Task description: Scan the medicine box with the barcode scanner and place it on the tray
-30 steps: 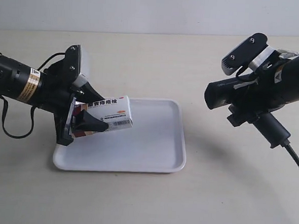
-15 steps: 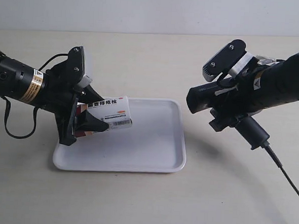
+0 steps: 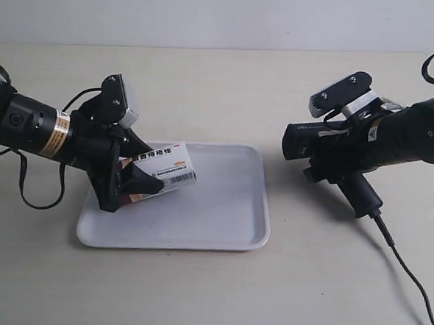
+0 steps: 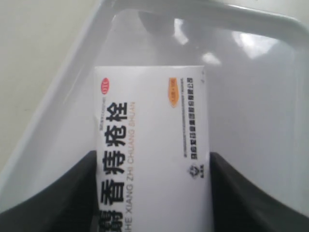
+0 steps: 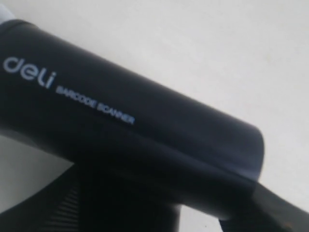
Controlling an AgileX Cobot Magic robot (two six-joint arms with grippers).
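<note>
Exterior view: the arm at the view's left reaches over the far-left part of the tray [image 3: 220, 233]; its gripper [image 3: 127, 179] is clamped on the box [image 3: 166, 171], fingers on both sides. Box is tilted, barcode face toward camera, held just above the tray floor; can't tell if it touches. The arm at the view's right is just right of the tray, over the table [image 3: 221, 89], w/ the scanner [image 3: 328, 151] in its grip, head aimed toward tray and box, handle angled down, cable [image 3: 409, 277] trailing over the table. Left wrist view: left gripper [image 4: 152, 193] is closed on the box [image 4: 152, 145], dark fingers [image 4: 67, 193] pressed on both long sides, white tray [image 4: 58, 106] rim and floor behind. Right wrist view: scanner [image 5: 130, 140] body fills the pic, "deli BARCODE SCANNER" print legible; right gripper [image 5: 159, 212] is dark and blurred at the edge, wrapped round the scanner.
</note>
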